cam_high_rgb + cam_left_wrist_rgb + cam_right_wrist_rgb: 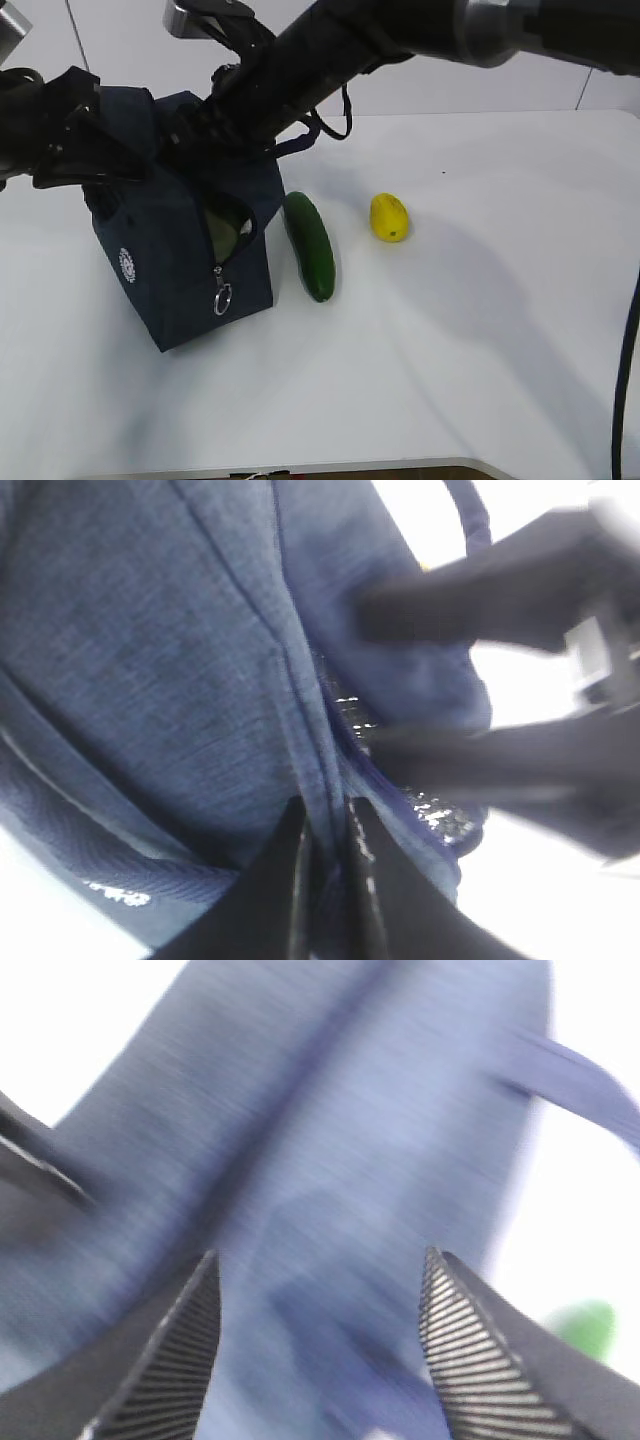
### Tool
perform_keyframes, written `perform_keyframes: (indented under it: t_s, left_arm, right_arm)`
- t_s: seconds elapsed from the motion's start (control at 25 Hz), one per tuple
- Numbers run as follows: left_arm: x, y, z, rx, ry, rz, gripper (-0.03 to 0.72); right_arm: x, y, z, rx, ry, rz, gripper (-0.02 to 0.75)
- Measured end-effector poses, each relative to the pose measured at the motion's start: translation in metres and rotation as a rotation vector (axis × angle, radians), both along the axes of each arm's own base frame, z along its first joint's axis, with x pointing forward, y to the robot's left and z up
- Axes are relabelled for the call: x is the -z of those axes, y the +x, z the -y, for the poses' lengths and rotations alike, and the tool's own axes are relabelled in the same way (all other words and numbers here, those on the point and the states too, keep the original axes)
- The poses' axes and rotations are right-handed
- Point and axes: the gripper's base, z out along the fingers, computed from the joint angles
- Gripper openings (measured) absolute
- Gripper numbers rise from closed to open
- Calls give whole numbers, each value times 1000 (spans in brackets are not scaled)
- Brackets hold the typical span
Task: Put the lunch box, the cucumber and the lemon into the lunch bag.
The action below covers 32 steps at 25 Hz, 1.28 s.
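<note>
Boxy navy fabric lunch bag [190, 250]: left claw [328, 825] pinches its fabric, steadying the mouth; right claw [320, 1350] spread above. Cucumber [310, 245], lemon [389, 217] at three o'clock on tabletop [480, 330].

Lunch bag [185, 265] stands on surface [480, 350], left side, about midway between the back edge and the front. Cucumber [310, 245] lies just right of the bag, running front-to-back, not clearly touching it. Lemon [389, 217] sits right of cucumber, apart from it, approx. mid-surface. Something lies inside the bag behind its side gap; can't tell what. Both arms are over the bag's top, left arm at bag's left.
</note>
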Motion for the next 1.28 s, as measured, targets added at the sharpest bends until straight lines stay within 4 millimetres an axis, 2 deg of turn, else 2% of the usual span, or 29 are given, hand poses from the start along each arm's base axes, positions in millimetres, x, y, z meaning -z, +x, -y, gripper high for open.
perform_keyframes:
  t_s: [0.2,0.4,0.6,0.76,1.0,1.28]
  left_arm:
    - [2,-1,-2,21,43,9,11]
    - [4,-1,-3,30,73,17,11]
    - [4,0,-4,29,83,22,11]
    - [4,0,-6,29,93,24,11]
    - [-1,2,-25,-23,104,37,11]
    - [-10,-1,-45,-66,112,53,11]
  right_arm:
    - [-28,3,6,-15,-104,68,497]
    - [-47,4,18,23,-251,99,500]
    - [-51,3,28,80,-348,55,500]
    - [-48,7,40,241,-436,3,500]
    - [-63,12,63,358,-433,-8,500]
    - [-65,12,65,391,-427,-19,500]
